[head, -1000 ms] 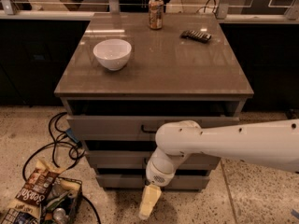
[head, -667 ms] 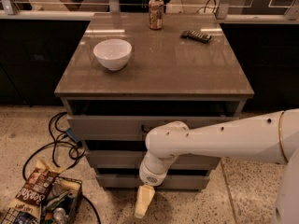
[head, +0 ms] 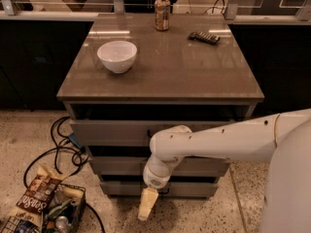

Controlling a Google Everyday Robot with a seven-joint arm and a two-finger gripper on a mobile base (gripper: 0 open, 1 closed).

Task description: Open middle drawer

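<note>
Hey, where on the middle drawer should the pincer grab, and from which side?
Probably at the centre of the middle drawer, coming straight in from the front. Its face is flat and wide, so only a central handle would give a hold and pull evenly. The wrist hides that spot now. The pincer hangs lower, pointing floorward before the lowest drawer.

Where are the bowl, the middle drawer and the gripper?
Bowl (head: 117, 57): camera view, on its white middle.
Middle drawer (head: 109, 166): camera view, on the left of its grey front.
Gripper (head: 146, 205): camera view, on its pale tip, low before the bottom drawer (head: 194, 189).
</note>
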